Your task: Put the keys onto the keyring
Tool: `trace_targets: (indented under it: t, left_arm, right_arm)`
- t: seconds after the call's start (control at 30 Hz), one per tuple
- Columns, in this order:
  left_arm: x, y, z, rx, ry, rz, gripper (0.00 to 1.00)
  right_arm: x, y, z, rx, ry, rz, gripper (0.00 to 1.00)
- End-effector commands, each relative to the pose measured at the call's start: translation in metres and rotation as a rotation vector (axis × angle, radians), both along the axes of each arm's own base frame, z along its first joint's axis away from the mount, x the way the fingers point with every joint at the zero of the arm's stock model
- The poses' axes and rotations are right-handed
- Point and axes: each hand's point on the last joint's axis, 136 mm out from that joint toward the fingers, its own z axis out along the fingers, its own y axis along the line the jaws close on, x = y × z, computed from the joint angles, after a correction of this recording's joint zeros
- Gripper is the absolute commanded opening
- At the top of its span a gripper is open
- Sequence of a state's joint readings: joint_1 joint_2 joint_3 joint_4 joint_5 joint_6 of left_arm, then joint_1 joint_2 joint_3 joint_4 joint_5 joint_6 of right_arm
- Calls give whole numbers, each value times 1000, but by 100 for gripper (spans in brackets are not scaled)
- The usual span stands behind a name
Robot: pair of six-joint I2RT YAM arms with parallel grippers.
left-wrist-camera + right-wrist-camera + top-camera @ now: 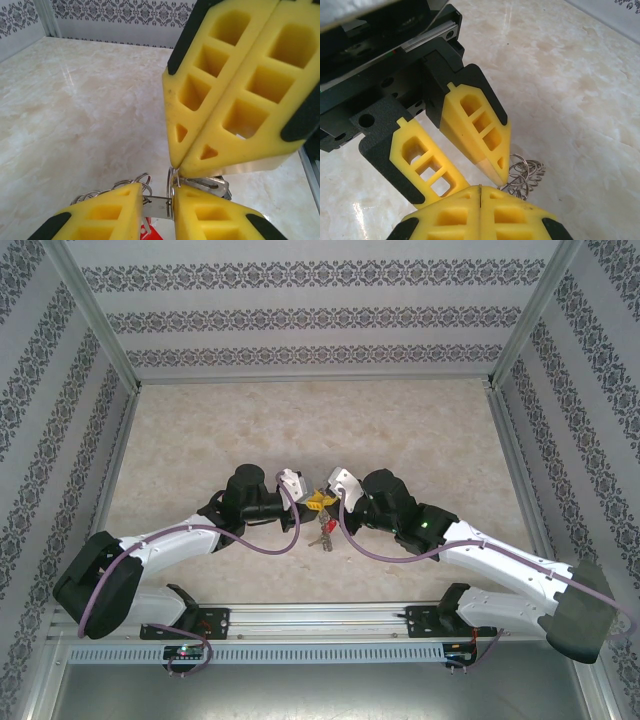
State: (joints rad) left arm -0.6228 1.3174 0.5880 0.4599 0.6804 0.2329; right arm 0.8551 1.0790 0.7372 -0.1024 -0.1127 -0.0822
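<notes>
My two grippers meet tip to tip at mid-table. The left gripper [308, 502] [157, 192] is partly closed around the keyring: its flat silvery band [159, 206] spans the gap between the fingers, and wire loops [132, 184] [526, 176] fan out to the side. The right gripper [326, 502] [479, 189] is shut, with a thin metal edge pinched between its pads. In the left wrist view its tip [176, 165] touches a loop, with a silvery key blade [212, 184] just below. More keys [322, 535] dangle underneath, one with a red head [150, 232].
The marble tabletop [320, 430] stretches out behind the grippers. Patterned walls [320, 315] and metal posts [95, 315] close in the back and sides. A rail [320, 618] with the arm bases runs along the near edge.
</notes>
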Motion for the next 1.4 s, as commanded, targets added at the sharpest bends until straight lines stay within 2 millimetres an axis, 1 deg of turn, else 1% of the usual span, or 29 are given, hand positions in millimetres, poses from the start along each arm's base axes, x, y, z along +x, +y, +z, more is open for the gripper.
trace_targets:
  t: [0.0,0.17,0.27,0.37,0.73,0.77,0.83,0.9,1.03,1.2,1.3,1.37]
  left_arm:
    - [-4,-3,9,9,-35,-24,25]
    - [-5,-2,6,19,-27,-27,25]
    - [-5,-3,6,18,-28,-25,21]
    - [-2,-3,8,14,-29,-15,19]
    - [0,-6,14,-14,-24,-16,19]
    - [0,-6,13,-12,-23,-17,17]
    - [-1,-8,11,-5,-16,-29,11]
    - [-1,-8,12,-7,-14,-29,10]
    - [0,-8,14,-14,-17,-22,0]
    - [-1,-8,19,-38,-27,-26,0]
    - [-4,-9,21,-47,-32,-41,0]
    - [-7,-9,21,-53,-35,-59,0]
  right_arm:
    - [-2,4,16,34,-44,15,0]
    - [-2,4,15,32,-43,16,0]
    - [-2,5,16,34,-41,21,0]
    - [-5,6,16,35,-37,35,0]
    - [-9,7,14,34,-26,58,0]
    - [-9,7,15,34,-27,58,0]
    - [-9,7,15,33,-28,56,0]
    - [-9,8,14,30,-28,62,0]
    - [-9,6,12,20,-25,58,0]
    - [0,-7,5,-23,-49,-14,0]
    - [7,-18,4,-40,-71,-72,0]
    - [8,-21,6,-36,-77,-83,0]
